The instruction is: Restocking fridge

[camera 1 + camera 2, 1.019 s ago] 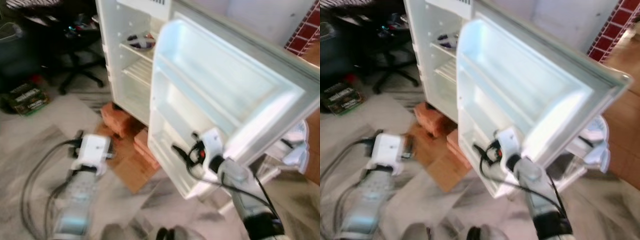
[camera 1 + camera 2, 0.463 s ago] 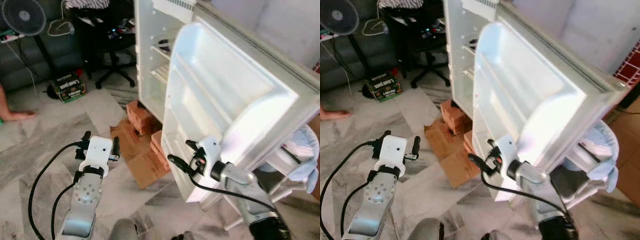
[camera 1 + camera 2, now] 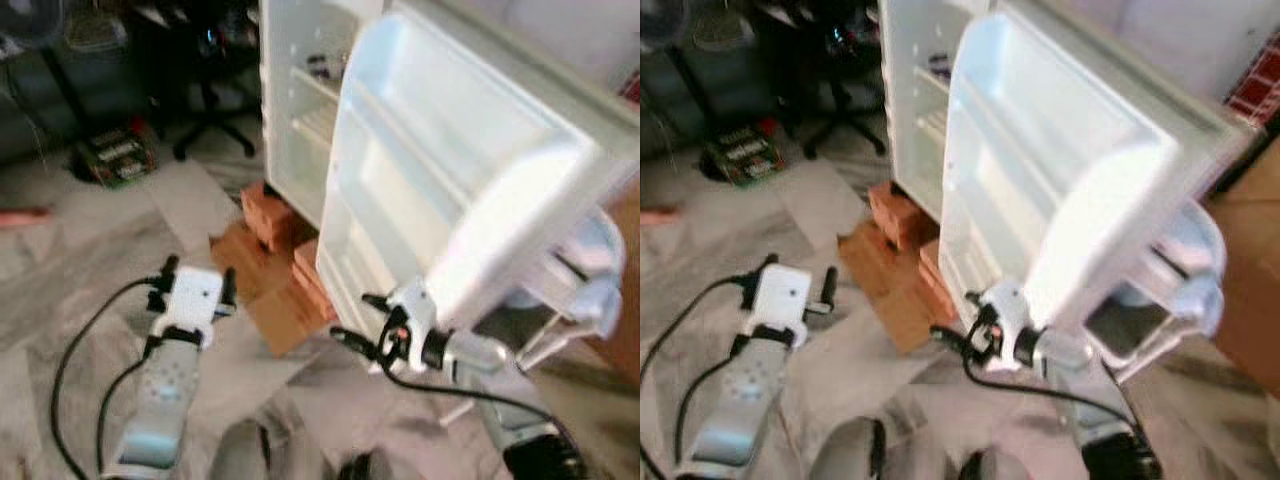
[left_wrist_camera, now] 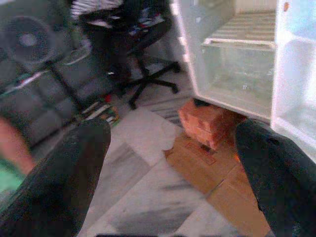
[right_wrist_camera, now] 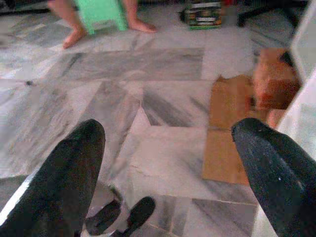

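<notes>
The white fridge [image 3: 290,120] stands open, its door [image 3: 450,170] swung out toward me with bare door shelves. A small dark item [image 3: 320,68] lies on an upper shelf inside. My right gripper [image 3: 357,318] hovers open just off the door's lower edge, holding nothing. My left gripper [image 3: 196,280] is open over the marble floor, left of the fridge. In the left wrist view the left gripper [image 4: 173,133] faces the fridge's lower shelves [image 4: 242,44]. In the right wrist view the right gripper [image 5: 168,128] looks down at the floor.
Red bricks [image 3: 268,215] prop up the fridge, with flat cardboard [image 3: 285,305] in front. An office chair [image 3: 205,110] and a green box [image 3: 112,155] are at the back left. A rack with pale cloth [image 3: 590,270] is on the right. A person's legs and a green stool [image 5: 101,10] are nearby.
The head camera has shifted and the picture has blurred. Both grippers stay open and the right one has moved down toward the fridge door's lower edge, while the left has moved only a little.
</notes>
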Controlling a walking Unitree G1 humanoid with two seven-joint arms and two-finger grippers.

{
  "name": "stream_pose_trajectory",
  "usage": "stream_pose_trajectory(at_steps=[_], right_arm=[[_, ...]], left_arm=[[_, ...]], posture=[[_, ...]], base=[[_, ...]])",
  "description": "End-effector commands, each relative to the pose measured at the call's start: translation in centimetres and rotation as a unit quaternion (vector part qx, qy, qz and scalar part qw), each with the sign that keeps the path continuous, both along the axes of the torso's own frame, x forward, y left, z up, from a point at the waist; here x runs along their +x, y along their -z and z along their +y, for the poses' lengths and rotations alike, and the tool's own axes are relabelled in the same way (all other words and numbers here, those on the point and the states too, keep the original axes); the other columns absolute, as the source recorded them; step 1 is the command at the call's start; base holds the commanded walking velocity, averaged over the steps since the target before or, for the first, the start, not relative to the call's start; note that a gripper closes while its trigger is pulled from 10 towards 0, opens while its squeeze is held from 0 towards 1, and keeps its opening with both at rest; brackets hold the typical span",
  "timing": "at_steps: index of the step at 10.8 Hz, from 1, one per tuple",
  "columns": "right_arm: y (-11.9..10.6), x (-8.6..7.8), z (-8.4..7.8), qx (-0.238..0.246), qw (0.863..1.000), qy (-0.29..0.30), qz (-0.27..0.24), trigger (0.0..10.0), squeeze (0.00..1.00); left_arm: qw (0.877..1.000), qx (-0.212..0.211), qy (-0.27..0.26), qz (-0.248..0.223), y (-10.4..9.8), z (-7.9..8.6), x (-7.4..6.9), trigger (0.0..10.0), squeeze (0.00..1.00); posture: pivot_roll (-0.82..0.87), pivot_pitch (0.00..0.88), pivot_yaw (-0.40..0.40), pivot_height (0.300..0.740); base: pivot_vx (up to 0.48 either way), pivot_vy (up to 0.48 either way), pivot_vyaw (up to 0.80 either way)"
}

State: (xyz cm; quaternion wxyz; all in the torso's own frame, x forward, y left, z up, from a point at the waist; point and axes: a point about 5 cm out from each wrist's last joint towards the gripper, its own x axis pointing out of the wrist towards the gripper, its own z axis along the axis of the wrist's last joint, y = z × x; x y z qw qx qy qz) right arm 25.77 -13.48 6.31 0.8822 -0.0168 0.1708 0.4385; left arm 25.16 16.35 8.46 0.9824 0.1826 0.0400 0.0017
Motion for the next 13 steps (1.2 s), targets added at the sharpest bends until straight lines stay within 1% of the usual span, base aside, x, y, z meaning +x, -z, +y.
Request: stream_pose_trajectory(at_steps=[1, 2, 3, 4, 5, 6, 7, 8, 9, 10, 12, 13], right_arm=[[0.0, -0.2, -0.5, -0.005, 1.000, -0.011, 0.011, 10.0, 0.00], [0.6, 0.1, -1.4, -0.054, 0.999, -0.003, 0.010, 10.0, 0.00], [0.5, 0.7, -1.7, -0.056, 0.998, 0.022, 0.005, 10.0, 0.00], [0.0, 1.8, -2.0, -0.057, 0.995, 0.074, -0.024, 10.0, 0.00], [-1.2, 3.2, -2.2, -0.028, 0.984, 0.163, -0.059, 10.0, 0.00], [-2.4, 3.8, -2.1, 0.001, 0.973, 0.216, -0.084, 10.0, 0.00], [-3.5, 4.3, -1.9, 0.042, 0.955, 0.276, -0.097, 10.0, 0.00], [-4.0, 4.5, -1.6, 0.051, 0.945, 0.303, -0.114, 10.0, 0.00], [-4.1, 4.5, -1.4, 0.053, 0.941, 0.311, -0.120, 10.0, 0.00], [-4.3, 4.8, -1.5, 0.062, 0.931, 0.337, -0.125, 10.0, 0.00], [-5.0, 5.2, -1.8, 0.064, 0.921, 0.358, -0.141, 10.0, 0.00], [-5.3, 5.4, -2.1, 0.063, 0.917, 0.366, -0.147, 10.0, 0.00]], left_arm=[[1.000, 0.001, 0.015, -0.001, 0.1, -0.6, -0.3, 10.0, 0.00], [1.000, 0.000, 0.009, 0.000, 0.1, -0.4, -0.3, 10.0, 0.00], [1.000, 0.000, 0.009, -0.005, 0.0, -0.3, -0.2, 10.0, 0.00], [1.000, 0.001, -0.002, 0.000, 0.1, 0.0, -0.1, 10.0, 0.00], [1.000, -0.013, -0.019, -0.002, 0.1, 0.3, -0.1, 10.0, 0.00], [1.000, -0.008, -0.019, -0.009, 0.0, 0.5, -0.1, 10.0, 0.00], [1.000, -0.011, -0.020, -0.010, 0.0, 0.7, -0.1, 10.0, 0.00], [1.000, -0.015, -0.012, -0.018, -0.2, 0.7, 0.0, 10.0, 0.00], [0.999, -0.023, -0.010, -0.024, -0.3, 0.7, 0.1, 10.0, 0.00], [0.999, -0.026, -0.004, -0.026, -0.4, 0.6, 0.1, 10.0, 0.00], [0.999, -0.032, -0.001, -0.020, -0.2, 0.4, 0.0, 10.0, 0.00], [0.999, -0.037, -0.010, -0.015, -0.1, 0.4, 0.0, 10.0, 0.00]], posture=[[0.17, 0.103, -0.045, 0.740], [0.17, 0.103, -0.045, 0.740], [0.16, 0.105, -0.045, 0.740], [0.16, 0.105, -0.045, 0.740], [0.16, 0.106, -0.043, 0.740], [0.16, 0.105, -0.042, 0.740], [0.16, 0.104, -0.043, 0.740], [0.15, 0.103, -0.044, 0.740], [0.15, 0.104, -0.043, 0.740], [0.15, 0.103, -0.044, 0.740], [0.15, 0.103, -0.045, 0.740], [0.15, 0.103, -0.049, 0.740]], base=[[0.000, 0.000, 0.00], [0.000, 0.000, 0.00], [0.000, 0.000, 0.00], [0.000, 0.000, 0.00], [0.000, 0.000, 0.00], [0.000, 0.000, 0.00], [0.000, 0.000, -0.80], [0.000, 0.000, -0.80], [0.281, 0.000, -0.80], [0.480, 0.000, 0.00], [0.480, 0.000, 0.00], [0.307, 0.000, 0.00]])
